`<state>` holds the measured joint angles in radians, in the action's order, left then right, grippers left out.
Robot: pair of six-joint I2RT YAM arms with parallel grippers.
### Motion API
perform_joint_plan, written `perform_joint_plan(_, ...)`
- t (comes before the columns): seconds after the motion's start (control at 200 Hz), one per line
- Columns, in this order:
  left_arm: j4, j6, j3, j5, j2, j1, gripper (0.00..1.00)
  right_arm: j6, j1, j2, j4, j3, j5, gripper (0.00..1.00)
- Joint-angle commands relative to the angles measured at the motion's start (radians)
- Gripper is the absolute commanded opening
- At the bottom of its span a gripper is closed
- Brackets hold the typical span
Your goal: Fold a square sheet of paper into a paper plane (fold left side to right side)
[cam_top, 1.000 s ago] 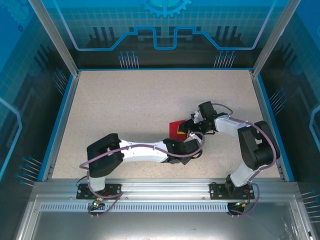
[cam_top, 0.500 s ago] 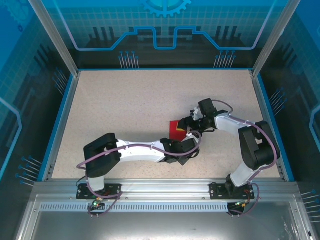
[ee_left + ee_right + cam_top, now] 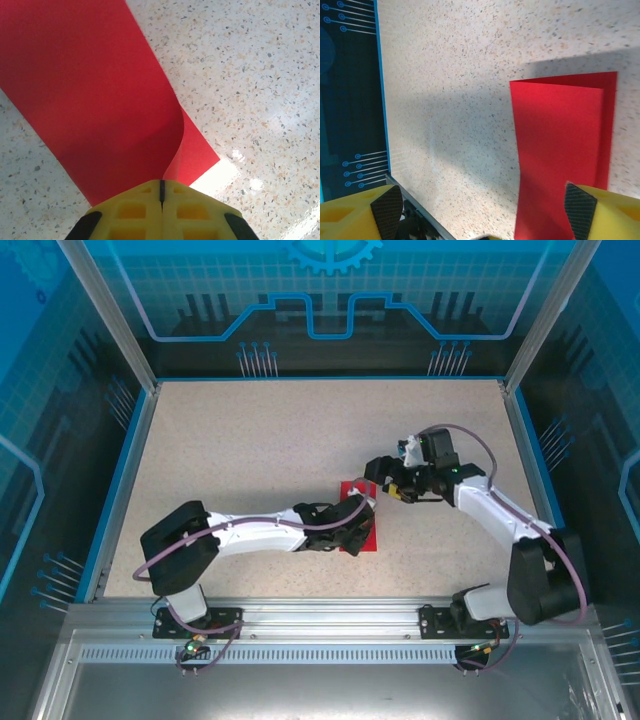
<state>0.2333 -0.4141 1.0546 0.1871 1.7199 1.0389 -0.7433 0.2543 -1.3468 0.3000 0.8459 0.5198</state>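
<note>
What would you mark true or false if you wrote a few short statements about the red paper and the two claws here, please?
1. The left claw is shut on the square sheet of paper. True.
2. The right claw is clamped on the paper. False: its jaws stand wide apart above the paper and grip nothing.
3. The paper lies flat in a single layer. False: one part curls up and over the rest.
4. The paper rests on a speckled table. True.
</note>
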Motion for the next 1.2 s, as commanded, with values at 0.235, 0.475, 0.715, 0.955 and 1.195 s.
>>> perform_joint_plan(0.235,-0.098,-0.080,-0.097,-0.152,-0.081,-0.121,0.00,0.066,0.021,0.026,0.100,-0.149,-0.036,0.37)
perform_joint_plan(0.475,-0.055,-0.056,-0.078,-0.146,-0.067,-0.155,0.00,0.044,0.138,-0.080,0.084,-0.161,-0.092,0.03)
perform_joint_plan(0.715,-0.043,-0.038,-0.063,-0.140,-0.034,-0.169,0.00,0.064,0.194,-0.172,0.152,-0.117,-0.165,0.02)
perform_joint_plan(0.955,-0.057,-0.035,-0.050,-0.146,-0.001,-0.184,0.00,0.079,0.200,-0.205,0.187,-0.113,-0.181,0.03)
perform_joint_plan(1.195,-0.061,-0.023,-0.027,-0.151,0.038,-0.192,0.00,0.091,0.204,-0.222,0.208,-0.106,-0.193,0.04)
